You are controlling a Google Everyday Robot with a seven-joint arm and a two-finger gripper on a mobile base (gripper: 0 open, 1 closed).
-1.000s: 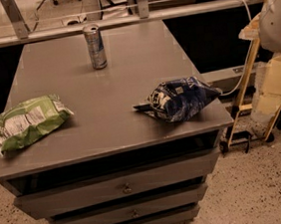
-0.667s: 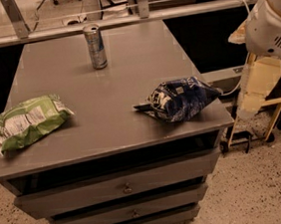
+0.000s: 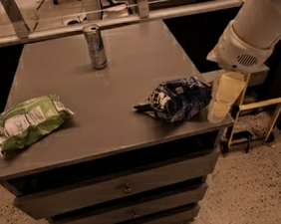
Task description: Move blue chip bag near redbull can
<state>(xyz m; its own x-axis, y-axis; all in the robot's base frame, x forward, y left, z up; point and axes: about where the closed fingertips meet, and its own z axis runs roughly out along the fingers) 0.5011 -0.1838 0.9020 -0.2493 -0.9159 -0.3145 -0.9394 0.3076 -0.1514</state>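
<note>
Ideally the cream gripper (image 3: 223, 98), just beside the crumpled navy-blue foil chip bag (image 3: 179, 98), its jaws wide open, should centre over the bag's bulk before closing.

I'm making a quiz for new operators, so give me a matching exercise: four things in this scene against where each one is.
Things:
1. blue chip bag
2. redbull can
3. green chip bag
4. gripper

Places:
A. upright near the far edge of the table
B. in the air at the right edge, beside the blue bag
C. lying at the left edge
D. lying near the front right corner

Pairs: 1-D, 2-A, 3-C, 4-B.
</note>
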